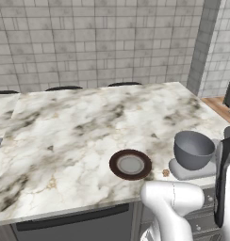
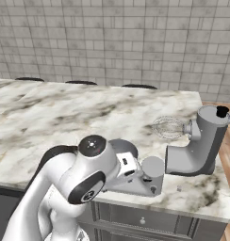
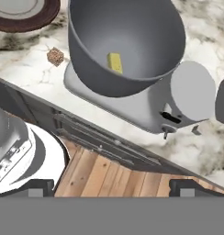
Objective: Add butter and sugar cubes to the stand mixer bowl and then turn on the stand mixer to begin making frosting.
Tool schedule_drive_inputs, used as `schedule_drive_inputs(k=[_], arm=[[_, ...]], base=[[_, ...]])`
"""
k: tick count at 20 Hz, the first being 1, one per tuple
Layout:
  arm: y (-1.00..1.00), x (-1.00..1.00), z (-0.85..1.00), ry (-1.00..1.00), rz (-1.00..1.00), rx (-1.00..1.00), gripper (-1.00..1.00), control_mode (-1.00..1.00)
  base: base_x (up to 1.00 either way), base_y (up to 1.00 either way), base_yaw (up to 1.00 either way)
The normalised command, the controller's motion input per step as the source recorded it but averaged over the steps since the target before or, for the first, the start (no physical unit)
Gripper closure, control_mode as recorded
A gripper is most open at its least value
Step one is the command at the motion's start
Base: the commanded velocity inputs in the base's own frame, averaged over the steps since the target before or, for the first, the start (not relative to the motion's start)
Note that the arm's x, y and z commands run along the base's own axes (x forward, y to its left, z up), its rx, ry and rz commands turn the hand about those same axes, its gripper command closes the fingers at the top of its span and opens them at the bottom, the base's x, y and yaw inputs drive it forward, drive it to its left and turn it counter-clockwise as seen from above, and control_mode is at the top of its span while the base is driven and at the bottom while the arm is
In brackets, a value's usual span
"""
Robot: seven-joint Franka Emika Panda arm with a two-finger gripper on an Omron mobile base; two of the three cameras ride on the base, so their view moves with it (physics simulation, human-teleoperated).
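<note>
Right now the gripper (image 3: pixel 111 188) hangs off the front edge of the counter (image 1: pixel 79 136) with its jaws spread wide and nothing between them; the two dark fingertips (image 3: pixel 38 187) show against the wooden floor (image 3: pixel 109 176) and the drawer fronts (image 3: pixel 100 137) below. Just past the edge sits the stand mixer (image 2: pixel 201 141) near the counter's front right corner, its flat light-grey base (image 3: pixel 127 110) lying between the hand and the rest of the worktop, and its grey head tipped back with the wire whisk (image 2: pixel 168 127) pointing out over the marble. The stand mixer bowl (image 3: pixel 125 43) rests on that base, open side up, and the butter (image 3: pixel 115 62) lies inside on its bottom, a short yellow stick whose long axis, in the hand view, runs roughly from the far rim towards the near one. A single sugar cube (image 3: pixel 55 56) sits on the marble just beside the base, between it and the dark-brown plate (image 1: pixel 130 164), which is bare
</note>
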Motion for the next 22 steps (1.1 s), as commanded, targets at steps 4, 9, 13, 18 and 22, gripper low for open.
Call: schedule_drive_inputs(k=[4,9,13,18,22], arm=[[-0.41,-0.49,-0.04,-0.19,0.00,0.00,-1.00,-1.00],[-0.32,-0.18,-0.14,-0.18,0.01,0.00,-1.00,-1.00],[-0.35,0.00,-0.14,-0.19,0.01,0.00,-1.00,-1.00],[-0.39,0.04,-0.17,-0.21,0.03,0.00,-1.00,-1.00],[-0.38,0.25,-0.17,-0.21,0.05,0.00,-1.00,-1.00]], base=[[0.00,0.00,0.00],[0.00,0.00,0.00],[0.00,0.00,0.00],[0.00,0.00,0.00],[0.00,0.00,0.00]])
